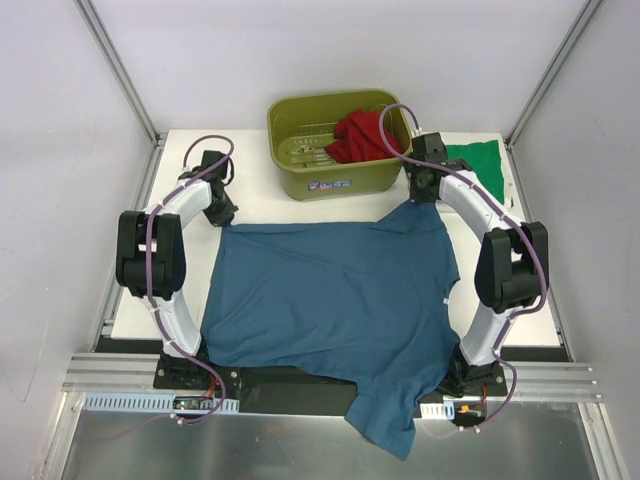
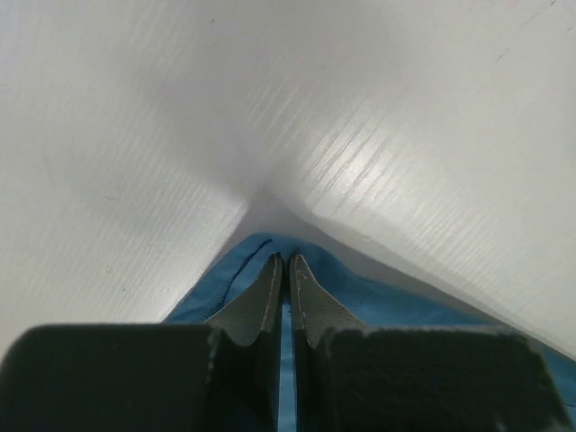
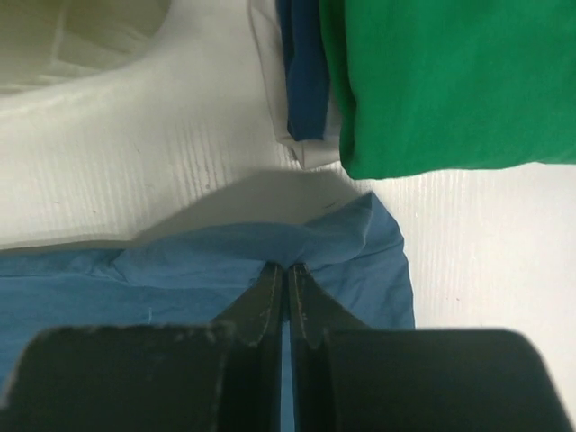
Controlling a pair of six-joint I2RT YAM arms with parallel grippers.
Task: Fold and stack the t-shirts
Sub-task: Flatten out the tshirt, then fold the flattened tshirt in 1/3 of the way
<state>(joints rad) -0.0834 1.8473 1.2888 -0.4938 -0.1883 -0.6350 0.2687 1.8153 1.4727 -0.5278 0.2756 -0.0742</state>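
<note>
The teal-blue t-shirt (image 1: 330, 300) lies spread across the white table, one part hanging over the near edge. My left gripper (image 1: 222, 215) is shut on its far left corner; in the left wrist view the closed tips (image 2: 286, 261) pinch the blue cloth (image 2: 396, 301). My right gripper (image 1: 420, 195) is shut on the far right corner, where the fabric (image 3: 180, 270) bunches at the tips (image 3: 287, 268). A red t-shirt (image 1: 358, 135) lies crumpled in the tub. The bright green t-shirt (image 1: 480, 165) lies folded at the back right (image 3: 450, 81).
An olive-green plastic tub (image 1: 300, 185) stands at the back centre, between the two grippers. Under the green tee's edge a dark blue folded cloth (image 3: 304, 72) shows on a white layer. Metal frame posts and white walls close in both sides.
</note>
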